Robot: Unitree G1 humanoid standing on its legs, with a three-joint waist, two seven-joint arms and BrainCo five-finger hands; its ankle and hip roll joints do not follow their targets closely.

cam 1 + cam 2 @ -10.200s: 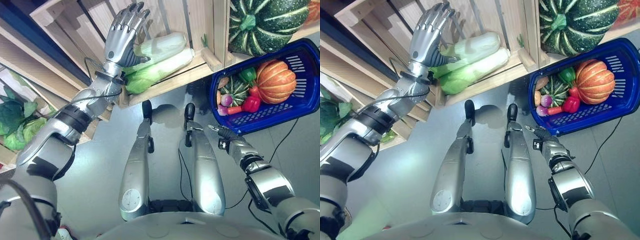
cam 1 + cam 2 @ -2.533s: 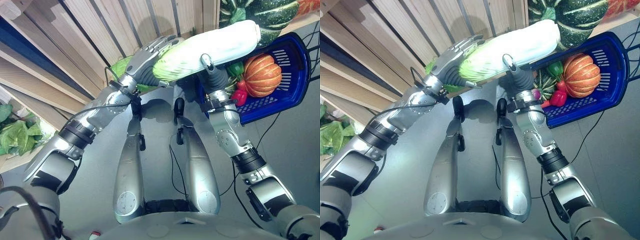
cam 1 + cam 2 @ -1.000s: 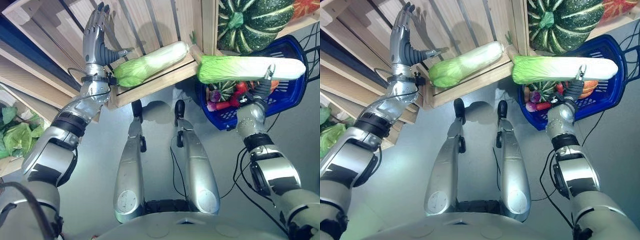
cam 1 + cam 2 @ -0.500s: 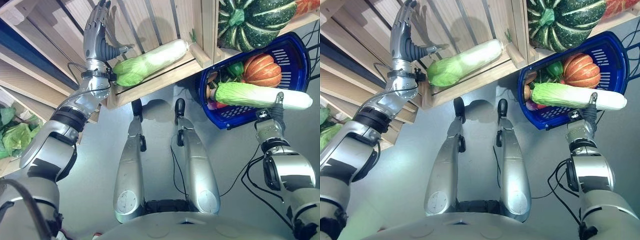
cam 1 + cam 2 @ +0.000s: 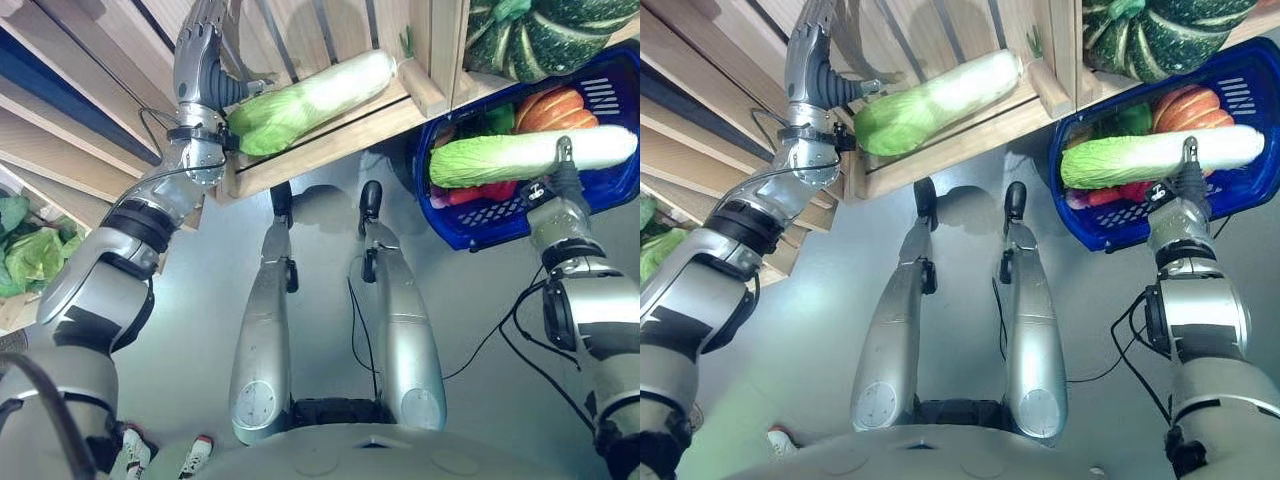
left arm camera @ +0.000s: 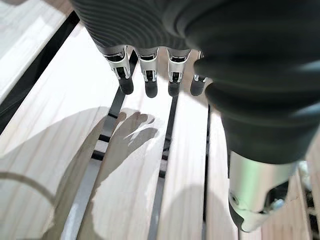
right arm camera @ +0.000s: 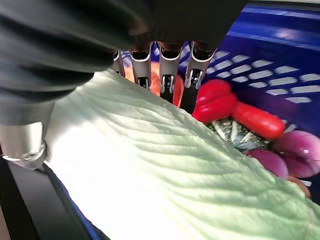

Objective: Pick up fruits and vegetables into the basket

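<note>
Green cabbage [image 5: 520, 157] now lies over the basket [image 5: 610, 190], lower.

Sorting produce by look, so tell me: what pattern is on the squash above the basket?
Dark green with pale stripes; the squash shows best in the left eye view.

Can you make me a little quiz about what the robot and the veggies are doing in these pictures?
1. True or false: the right hand holds a long cabbage over the blue basket.
2. Where does the other cabbage lie?
A. on the floor
B. in the wooden crate
C. in the basket
3. Fill in: the left hand, raised in front of the crate's slats, has its fingers ____.

Key:
1. True. Its fingers wrap the cabbage, with red and purple vegetables in the basket below.
2. B.
3. Open. They are straight and hold nothing.
</note>
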